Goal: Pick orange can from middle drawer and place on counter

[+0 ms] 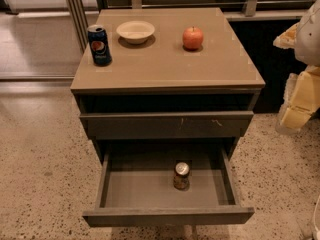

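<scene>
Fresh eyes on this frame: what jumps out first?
The pulled-out middle drawer at the bottom, with the orange can standing upright alone inside it. Next, the counter holding a blue Pepsi can at left, white bowl and red apple toward the back. The gripper sits at the right edge, apart from the drawer.

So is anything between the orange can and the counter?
Only the scratched drawer front, jutting out above and behind the orange can in the middle drawer. The gripper hangs right of the counter.
</scene>
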Controlling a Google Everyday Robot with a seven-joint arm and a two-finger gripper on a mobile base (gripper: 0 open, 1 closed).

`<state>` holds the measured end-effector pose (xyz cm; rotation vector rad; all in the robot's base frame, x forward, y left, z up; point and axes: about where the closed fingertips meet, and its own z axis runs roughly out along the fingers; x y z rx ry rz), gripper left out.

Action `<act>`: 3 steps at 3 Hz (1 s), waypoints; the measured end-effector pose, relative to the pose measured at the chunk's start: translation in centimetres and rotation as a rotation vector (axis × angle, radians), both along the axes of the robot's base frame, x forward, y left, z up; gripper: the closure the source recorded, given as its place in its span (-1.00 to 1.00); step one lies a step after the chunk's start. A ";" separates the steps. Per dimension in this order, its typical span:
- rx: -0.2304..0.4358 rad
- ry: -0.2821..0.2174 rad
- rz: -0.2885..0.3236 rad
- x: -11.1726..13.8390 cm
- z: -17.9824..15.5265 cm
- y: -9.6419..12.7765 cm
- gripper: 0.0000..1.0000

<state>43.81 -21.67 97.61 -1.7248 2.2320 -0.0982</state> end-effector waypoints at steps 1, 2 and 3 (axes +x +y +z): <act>0.000 0.000 0.000 0.0 0.0 0.0 -1.00; 0.015 -0.016 0.000 0.2 -0.5 0.2 -0.62; 0.063 -0.027 0.009 1.0 -3.9 0.6 -0.16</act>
